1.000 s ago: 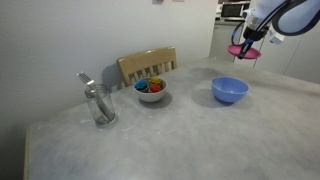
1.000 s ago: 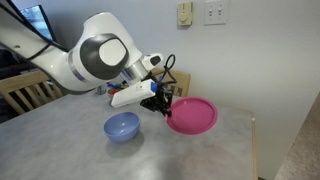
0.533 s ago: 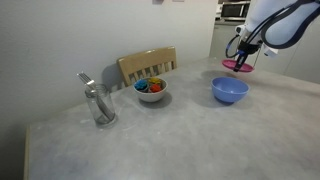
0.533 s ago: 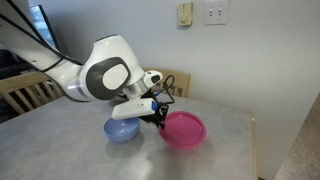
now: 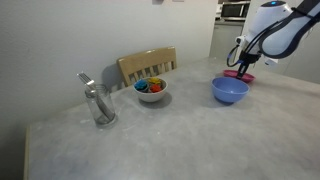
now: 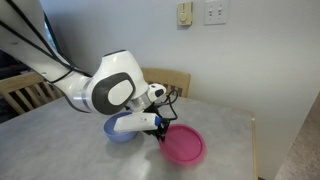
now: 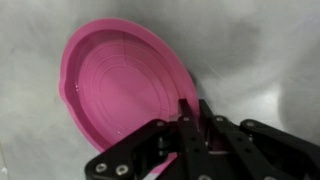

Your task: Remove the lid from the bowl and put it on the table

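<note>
Pink lid [image 7: 118, 95] rings, wrist view only

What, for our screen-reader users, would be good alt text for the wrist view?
The gripper pinches the rim of a round pink lid, seen from above, over a grey marbled table. Whether the lid touches the table cannot be told.

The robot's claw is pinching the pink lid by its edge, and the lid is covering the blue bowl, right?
Not quite. The gripper does pinch the pink lid by its edge, but the lid is not covering the blue bowl. In both exterior views the bowl stands open and the lid is low beside it.
</note>
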`<act>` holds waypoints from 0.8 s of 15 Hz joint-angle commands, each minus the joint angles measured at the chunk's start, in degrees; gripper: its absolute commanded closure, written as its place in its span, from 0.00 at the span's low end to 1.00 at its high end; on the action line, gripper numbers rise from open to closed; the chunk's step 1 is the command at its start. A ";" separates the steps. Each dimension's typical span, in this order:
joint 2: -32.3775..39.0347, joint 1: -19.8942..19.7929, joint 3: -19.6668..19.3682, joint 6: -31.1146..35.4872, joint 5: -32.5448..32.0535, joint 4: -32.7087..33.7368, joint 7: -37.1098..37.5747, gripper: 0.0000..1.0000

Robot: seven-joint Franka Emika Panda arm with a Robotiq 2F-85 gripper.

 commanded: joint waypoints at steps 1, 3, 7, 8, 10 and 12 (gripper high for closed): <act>2.39 -1.54 1.86 -0.72 1.68 1.68 -2.73 0.97; 2.93 -1.59 2.13 -0.82 1.67 1.96 -2.81 0.97; 1.53 -1.11 1.64 -1.33 1.34 1.72 -2.44 0.48; 0.83 -0.92 1.38 -1.63 1.28 1.59 -2.21 0.42; -1.31 -0.66 1.13 -2.28 0.83 0.95 -2.53 0.27; -4.17 -0.50 1.10 -2.62 0.63 -0.18 -2.81 0.13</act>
